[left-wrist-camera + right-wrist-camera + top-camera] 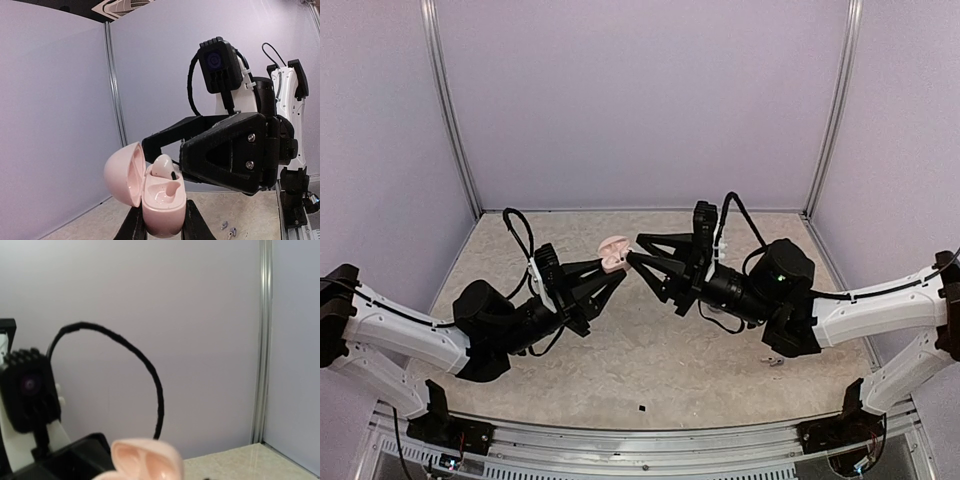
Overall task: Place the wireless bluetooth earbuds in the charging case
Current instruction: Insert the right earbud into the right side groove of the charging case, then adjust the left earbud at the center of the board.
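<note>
The left gripper (pixel 164 226) is clamped on the lower half of the charging case (pixel 162 205). One black finger presses each side of the case's rounded base, holding it up off the table (pixel 650 355) in the middle of the workspace.

The case is a smooth, glossy, pale pink pebble. Its lid (pixel 124 172) is hinged fully open to one side and shows a hollowed, equally pink inside. The body stands roughly upright with its moulded sockets facing up. One socket is a bare, shiny pink well.

In the other socket sits an earbud (pixel 161 165), a tiny white piece with a rounded head and a small dark tip. It leans at a slant and stands proud of the rim rather than lying flush.

The right gripper (pixel 632 250) reaches in from the opposite side and meets the case nose to nose. In the left wrist view, its broad black fingers flank the earbud just above the open case. Its jaws stand a little apart, and the top view also shows the two tips separated. The pictures do not show whether either pad touches the earbud.

From the right wrist, only the pink lid shows at the bottom edge. The left arm's camera block (pixel 30 392) and a looping black cable (pixel 145 360) are behind it. Plain lilac walls (pixel 640 100) enclose the speckled beige table.
</note>
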Tool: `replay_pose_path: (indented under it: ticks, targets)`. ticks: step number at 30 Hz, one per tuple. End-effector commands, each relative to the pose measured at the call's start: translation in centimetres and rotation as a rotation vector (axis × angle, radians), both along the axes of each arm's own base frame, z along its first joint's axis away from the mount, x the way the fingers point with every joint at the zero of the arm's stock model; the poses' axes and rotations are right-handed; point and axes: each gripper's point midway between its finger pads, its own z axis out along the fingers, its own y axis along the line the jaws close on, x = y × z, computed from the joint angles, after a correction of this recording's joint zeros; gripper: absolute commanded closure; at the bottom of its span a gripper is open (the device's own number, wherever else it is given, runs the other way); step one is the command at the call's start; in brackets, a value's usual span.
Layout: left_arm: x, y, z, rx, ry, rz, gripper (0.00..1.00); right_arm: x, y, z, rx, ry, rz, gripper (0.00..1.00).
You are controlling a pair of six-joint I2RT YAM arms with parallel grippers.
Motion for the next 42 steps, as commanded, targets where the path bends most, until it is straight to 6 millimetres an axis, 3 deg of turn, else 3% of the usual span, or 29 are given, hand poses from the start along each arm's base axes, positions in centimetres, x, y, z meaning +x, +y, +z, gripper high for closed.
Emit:
replay_pose_path:
  ticks: [1, 11, 18, 22, 26, 32, 38, 42]
  targets:
    - [-0.4, 0.6, 1.0, -0.039, -0.005, -0.031, 0.99, -0.6, -0.3, -0.2, -0.032, -0.021, 0.000, 0.62]
    - [0.3, 1.1, 0.1, -0.039, 0.059, -0.070, 0.98, -0.2, -1.9, 0.1, -0.091, -0.017, -0.056, 0.58]
    - [1.5, 1.4, -1.1, -0.029, 0.137, -0.066, 0.98, 3.5, -4.5, -2.3, -0.225, 0.175, -0.137, 0.51]
    - [1.9, 1.6, -1.7, -0.023, 0.172, -0.060, 0.98, 6.0, -6.6, -6.4, -0.376, 0.387, -0.203, 0.50]
    - [2.0, 1.7, -2.4, -0.021, 0.187, -0.054, 0.98, 7.3, -9.7, -12.8, -0.534, 0.665, -0.277, 0.51]
    - [2.1, 2.0, -3.0, -0.016, 0.200, -0.052, 0.98, 6.4, -14.2, -20.9, -0.654, 1.040, -0.383, 0.52]
    - [2.1, 2.1, -3.5, -0.011, 0.208, -0.056, 0.98, 4.0, -18.2, -25.7, -0.760, 1.233, -0.471, 0.53]
    - [2.1, 1.9, -3.7, -0.011, 0.211, -0.066, 0.98, 3.3, -20.9, -27.6, -0.771, 1.364, -0.579, 0.56]
